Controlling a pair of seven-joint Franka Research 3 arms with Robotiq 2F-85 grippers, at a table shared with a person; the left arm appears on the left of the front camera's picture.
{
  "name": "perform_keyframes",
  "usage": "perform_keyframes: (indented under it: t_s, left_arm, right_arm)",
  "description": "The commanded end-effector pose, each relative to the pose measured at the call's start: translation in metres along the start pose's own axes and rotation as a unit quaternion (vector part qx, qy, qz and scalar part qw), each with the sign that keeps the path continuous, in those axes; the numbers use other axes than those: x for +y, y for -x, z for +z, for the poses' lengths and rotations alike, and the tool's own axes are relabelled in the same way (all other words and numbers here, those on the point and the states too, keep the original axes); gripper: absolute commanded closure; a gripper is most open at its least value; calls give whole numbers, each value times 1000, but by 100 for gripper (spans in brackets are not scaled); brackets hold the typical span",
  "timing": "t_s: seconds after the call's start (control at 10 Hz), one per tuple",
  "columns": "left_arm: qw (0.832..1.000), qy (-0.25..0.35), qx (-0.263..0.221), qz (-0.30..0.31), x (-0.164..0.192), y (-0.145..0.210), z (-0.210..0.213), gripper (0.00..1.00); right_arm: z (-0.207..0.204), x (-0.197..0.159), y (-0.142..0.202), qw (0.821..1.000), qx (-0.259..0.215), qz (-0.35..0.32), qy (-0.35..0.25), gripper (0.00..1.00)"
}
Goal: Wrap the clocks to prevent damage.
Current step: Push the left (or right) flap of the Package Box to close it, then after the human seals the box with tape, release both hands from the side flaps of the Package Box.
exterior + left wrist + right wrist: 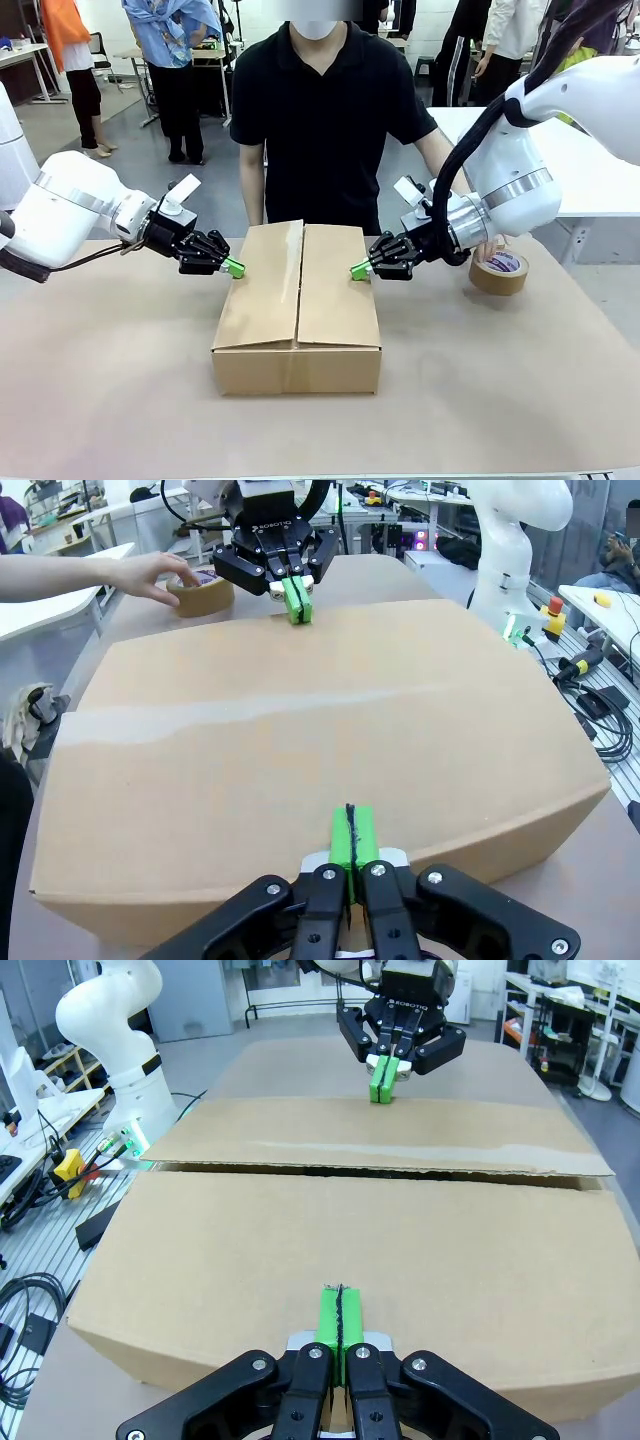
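A closed cardboard box (298, 300) sits mid-table, its two top flaps meeting along a centre seam (380, 1170). The clocks are out of view. My left gripper (233, 268) is shut, its green tips resting on the left flap's outer edge (350, 845). From the other side, my right gripper (358, 270) is also shut, with its tips touching the right flap's edge (340, 1320). Each wrist view shows the opposite gripper across the box (297, 605) (383, 1085). Neither gripper holds anything.
A person stands at the far side of the table (100, 380), one hand (487, 250) on a brown tape roll (499, 272) behind my right gripper. Bare tabletop lies in front of the box and to both sides.
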State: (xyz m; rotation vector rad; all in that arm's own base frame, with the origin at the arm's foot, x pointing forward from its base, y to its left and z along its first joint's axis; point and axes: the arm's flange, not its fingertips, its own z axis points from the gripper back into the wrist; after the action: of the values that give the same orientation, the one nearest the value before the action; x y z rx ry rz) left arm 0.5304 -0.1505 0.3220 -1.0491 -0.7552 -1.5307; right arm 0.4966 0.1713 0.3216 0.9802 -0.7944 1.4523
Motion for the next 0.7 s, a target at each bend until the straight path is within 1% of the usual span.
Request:
perform_keyframes:
  t_s: [0.0,0.6]
  left_arm:
    - [1000,-3,2,2,0,2,-1,100]
    - [1000,-3,2,2,0,2,-1,100]
  right_arm:
    - [-3,0,3,1000,3,-3,1,99]
    - [-3,0,3,1000,3,-3,1,99]
